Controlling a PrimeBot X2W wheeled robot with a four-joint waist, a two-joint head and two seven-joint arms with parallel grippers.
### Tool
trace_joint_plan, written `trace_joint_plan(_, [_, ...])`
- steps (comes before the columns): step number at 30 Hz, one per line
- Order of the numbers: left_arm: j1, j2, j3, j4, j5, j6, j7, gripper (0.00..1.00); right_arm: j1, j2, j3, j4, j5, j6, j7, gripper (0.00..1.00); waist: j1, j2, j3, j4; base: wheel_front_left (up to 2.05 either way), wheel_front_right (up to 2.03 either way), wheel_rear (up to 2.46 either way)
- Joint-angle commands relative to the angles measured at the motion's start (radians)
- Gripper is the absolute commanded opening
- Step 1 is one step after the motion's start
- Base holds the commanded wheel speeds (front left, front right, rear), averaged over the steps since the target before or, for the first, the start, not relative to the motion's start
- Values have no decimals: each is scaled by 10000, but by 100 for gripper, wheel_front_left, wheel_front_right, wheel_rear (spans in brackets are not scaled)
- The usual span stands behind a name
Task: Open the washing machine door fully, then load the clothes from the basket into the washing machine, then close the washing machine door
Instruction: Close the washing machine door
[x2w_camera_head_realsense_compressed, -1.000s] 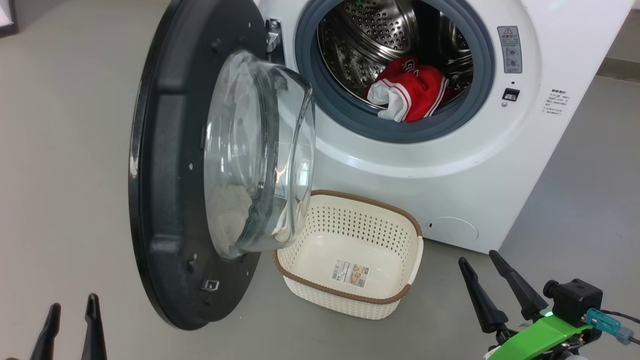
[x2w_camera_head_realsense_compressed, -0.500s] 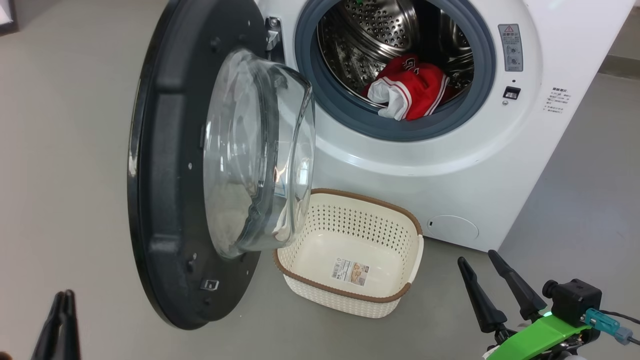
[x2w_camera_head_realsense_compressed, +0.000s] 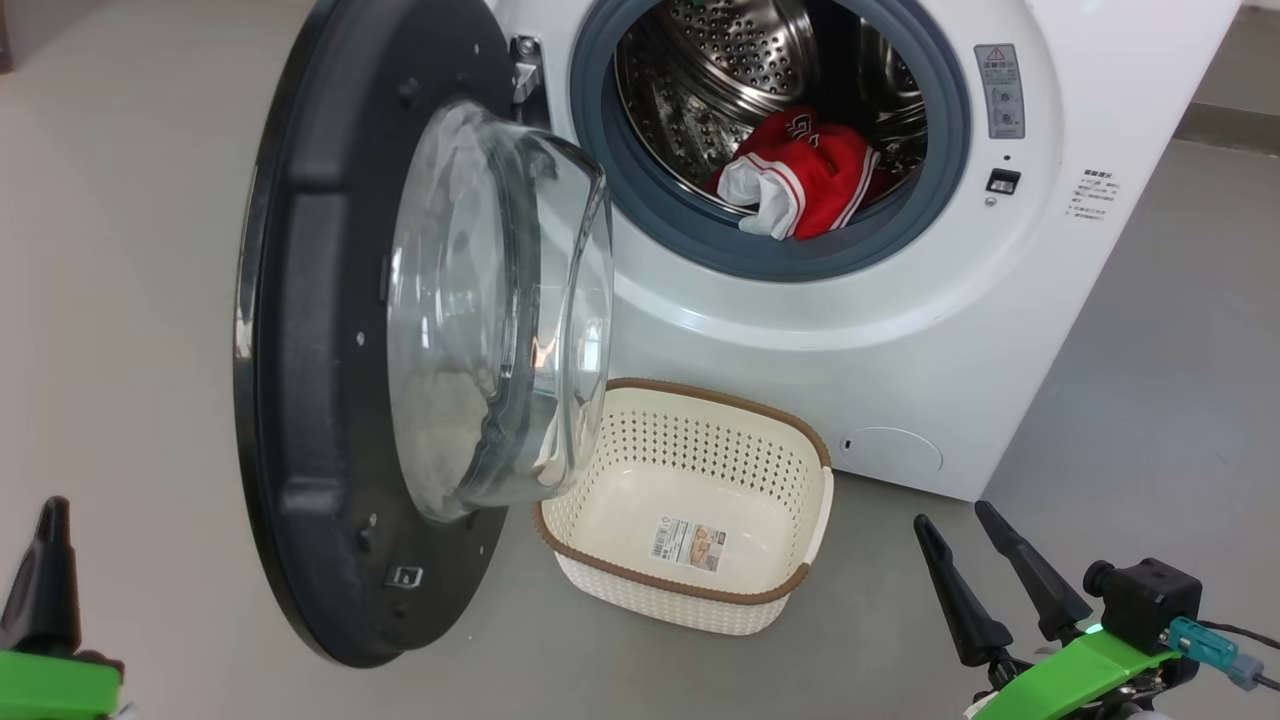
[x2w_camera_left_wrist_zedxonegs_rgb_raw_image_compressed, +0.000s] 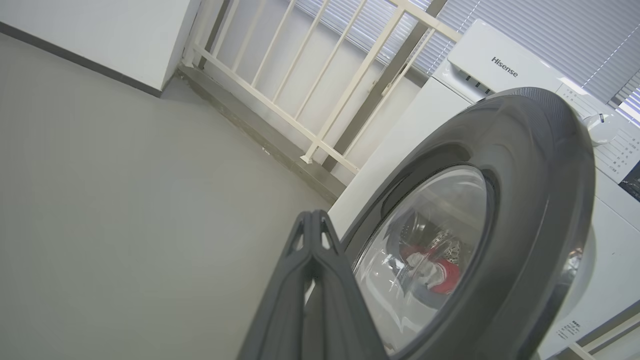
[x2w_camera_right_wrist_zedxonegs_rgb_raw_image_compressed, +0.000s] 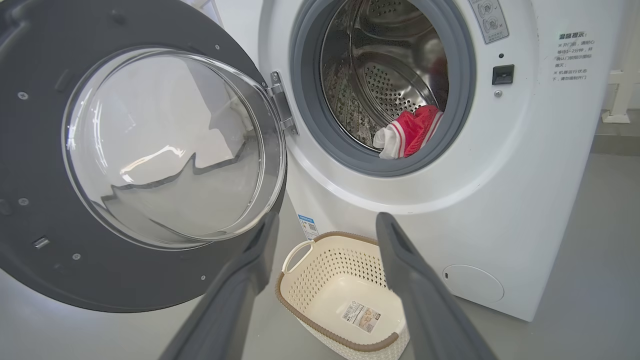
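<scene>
1. One grey floor (x2w_camera_head_realsense_compressed: 120, 300) is bearing the basket (x2w_camera_head_realsense_compressed: 650, 605) before the washing machine (x2w_camera_head_realsense_compressed: 900, 330).
2. Clothes (x2w_camera_head_realsense_compressed: 815, 175) are lying in its drum (x2w_camera_head_realsense_compressed: 740, 50), the gasket (x2w_camera_head_realsense_compressed: 660, 215) partly hiding them.
3. Left end effector (x2w_camera_left_wrist_zedxonegs_rgb_raw_image_compressed: 312, 217) is sitting pinched shut, empty; right end effector (x2w_camera_head_realsense_compressed: 950, 515) is gaping, empty.

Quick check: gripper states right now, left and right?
Left gripper: closed, holding nothing.
Right gripper: open, empty.

Read "Hisense" in dark letters atop washing machine (x2w_camera_left_wrist_zedxonegs_rgb_raw_image_compressed: 504, 66). Noted red warning triangle on grey label (x2w_camera_head_realsense_compressed: 1000, 90) on its front. Found print (x2w_camera_head_realsense_compressed: 1090, 195) further right, on sticker (x2w_camera_head_realsense_compressed: 686, 543) inside basket (x2w_camera_head_realsense_compressed: 700, 440) and on blue label (x2w_camera_right_wrist_zedxonegs_rgb_raw_image_compressed: 308, 226) too small to read.
</scene>
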Motion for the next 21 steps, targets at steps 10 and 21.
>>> trace_joint_plan(10, [-1376, -210, 1122, 33, -3754, 754, 2871, 0, -145, -121, 198, -216, 20, 16, -48, 100, 0, 0, -22, -282, 0, 0, 0])
trace_joint_plan(21, [-1765, -343, 1590, 149, -5749, 2062, 4588, 0, -172, -131, 265, -177, 60, 16, -48, 100, 0, 0, -68, -577, 0, 0, 0])
